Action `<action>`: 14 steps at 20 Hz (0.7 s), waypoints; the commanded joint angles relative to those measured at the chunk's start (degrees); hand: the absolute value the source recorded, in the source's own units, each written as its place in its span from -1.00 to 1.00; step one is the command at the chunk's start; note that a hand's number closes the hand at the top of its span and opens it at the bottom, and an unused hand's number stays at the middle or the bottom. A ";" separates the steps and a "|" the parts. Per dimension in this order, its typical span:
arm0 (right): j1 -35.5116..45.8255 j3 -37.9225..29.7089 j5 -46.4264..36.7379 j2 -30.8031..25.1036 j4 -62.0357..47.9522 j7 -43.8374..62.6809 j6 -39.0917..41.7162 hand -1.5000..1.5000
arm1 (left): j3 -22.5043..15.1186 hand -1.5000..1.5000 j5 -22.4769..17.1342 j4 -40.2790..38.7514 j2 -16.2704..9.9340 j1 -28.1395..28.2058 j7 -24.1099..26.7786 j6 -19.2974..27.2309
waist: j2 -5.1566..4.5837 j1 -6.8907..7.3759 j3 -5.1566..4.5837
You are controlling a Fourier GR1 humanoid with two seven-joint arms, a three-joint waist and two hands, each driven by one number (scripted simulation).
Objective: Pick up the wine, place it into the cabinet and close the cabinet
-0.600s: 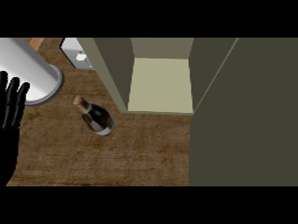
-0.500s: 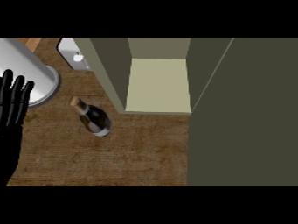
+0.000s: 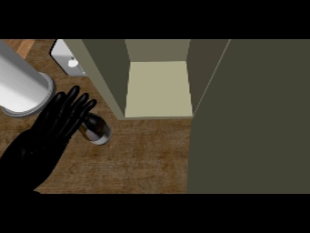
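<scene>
The dark wine bottle point(image 3: 98, 131) stands on the wooden counter point(image 3: 144, 159), just left of the cabinet's front corner. My left hand point(image 3: 30, 159) comes in from the lower left with its fingers point(image 3: 73, 107) straight and spread. They lie over the bottle's neck and hide it, so only the bottle's lower body shows. The olive cabinet point(image 3: 107, 73) stands open, with its pale shelf point(image 3: 158, 86) bare. Its door point(image 3: 258, 118) is swung out and fills the right side. My right hand is out of view.
A pale grey cylinder point(image 3: 9, 82) slants in from the upper left and ends beside my fingers. A small white box point(image 3: 68, 59) sits against the cabinet's left wall. A strip of counter lies between the bottle and the door.
My left hand has moved right from the left edge and now covers the bottle's neck. The bottle has stayed in place on the counter.
</scene>
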State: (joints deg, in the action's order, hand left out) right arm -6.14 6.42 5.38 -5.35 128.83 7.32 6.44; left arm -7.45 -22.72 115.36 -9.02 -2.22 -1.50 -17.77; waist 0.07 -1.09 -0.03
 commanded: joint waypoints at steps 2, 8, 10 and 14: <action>-0.09 -0.69 5.36 -1.34 3.66 4.47 2.17 -1.00 | -0.53 -1.00 -11.40 5.11 -1.38 -1.85 -11.06 -0.48 | 0.03 1.03 0.05; -0.42 -2.26 8.48 -2.36 12.69 13.75 1.15 -1.00 | -0.68 -1.00 -12.33 10.53 -0.44 -0.67 -14.00 1.32 | -0.01 0.99 0.03; 0.87 -2.11 8.70 -2.06 15.16 18.16 -0.78 -1.00 | -1.64 -1.00 -11.24 10.60 0.72 -2.50 -15.23 3.05 | -0.02 0.93 0.02; 2.86 -4.77 9.84 -2.30 11.63 15.90 0.79 -1.00 | -3.13 -1.00 -10.80 16.07 1.44 1.57 -17.16 4.00 | -0.02 1.06 0.03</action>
State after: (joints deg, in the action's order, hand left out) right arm -3.93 6.16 10.19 -6.24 137.83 20.80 6.16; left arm -11.08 -32.65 129.60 -7.82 -1.30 -17.27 -13.72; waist 0.07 -0.02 -0.01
